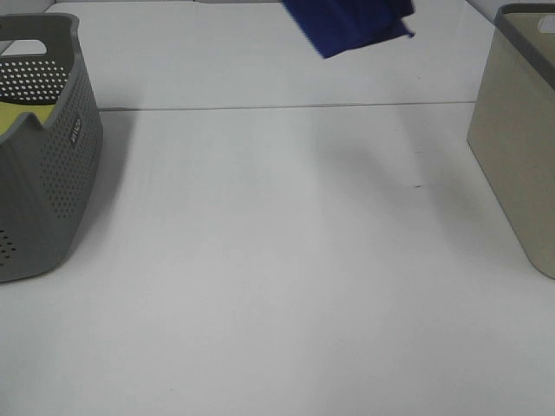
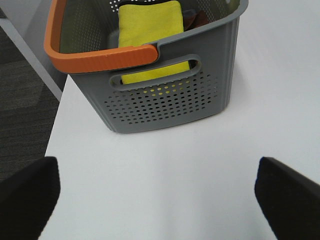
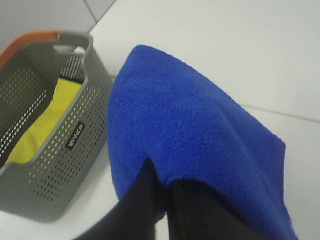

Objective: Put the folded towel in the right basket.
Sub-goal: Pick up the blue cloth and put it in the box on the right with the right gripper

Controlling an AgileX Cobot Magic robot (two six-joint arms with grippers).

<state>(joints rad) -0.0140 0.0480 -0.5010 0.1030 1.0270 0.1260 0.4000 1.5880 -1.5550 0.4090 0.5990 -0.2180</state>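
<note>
The near part of the white table (image 1: 277, 329) is a broad, open surface running the full width of the high view.

Farther in, a basket stands at each side. On the left is a grey basket (image 1: 52, 191) with perforated walls, partly cut off by the picture's edge. On the right is a beige basket (image 1: 520, 156) with solid walls and a darker rim, also cut off by the picture's edge. A wide stretch of tabletop lies between them. Beyond it, a thin seam (image 1: 286, 107) crosses the table from side to side.

At the far end, right of the middle, the blue towel (image 1: 351, 22) hangs in the air, its upper part out of the picture. It is well apart from the beige basket, and a faint shadow lies on the table below it.

In the right wrist view, the right gripper (image 3: 160, 200) has its two black fingers (image 3: 140, 205) pinched together on a fold of the towel, which drapes over them.

In the left wrist view, the left gripper (image 2: 157, 195) is spread wide with nothing between its fingertips (image 2: 27, 195). It faces the grey basket, which has an orange handle (image 2: 100, 57) and holds a folded yellow towel (image 2: 150, 25). That basket stands close to the table's side edge, with dark floor beyond it.
</note>
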